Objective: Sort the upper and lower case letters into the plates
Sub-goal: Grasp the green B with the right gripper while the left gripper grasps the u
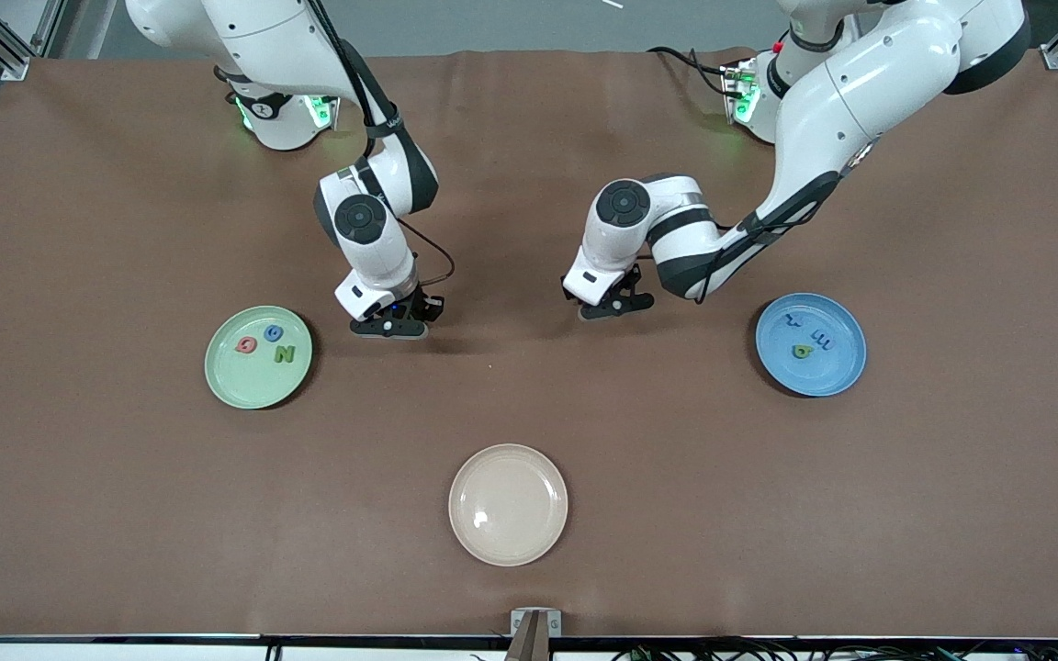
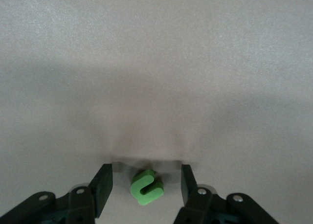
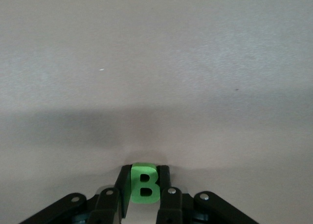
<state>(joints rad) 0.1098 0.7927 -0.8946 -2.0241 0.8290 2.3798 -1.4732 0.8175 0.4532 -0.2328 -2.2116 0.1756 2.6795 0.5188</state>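
My right gripper (image 1: 389, 326) is down at the table beside the pale green plate (image 1: 249, 384), shut on a green capital B (image 3: 145, 185). That plate holds a red letter (image 1: 246, 345), a blue letter (image 1: 274, 333) and a green N (image 1: 284, 353). My left gripper (image 1: 614, 308) is low over the table mid-way along it, open, with a green small n (image 2: 146, 187) lying on the cloth between its fingers, untouched. The blue plate (image 1: 830, 372) at the left arm's end holds two blue letters (image 1: 794, 321) (image 1: 820, 341) and a green one (image 1: 802, 351).
A cream-beige plate (image 1: 508, 504) with nothing in it sits nearer the front camera, mid-table. The brown cloth (image 1: 676, 459) covers the whole table. Both arm bases stand along the table's robot edge.
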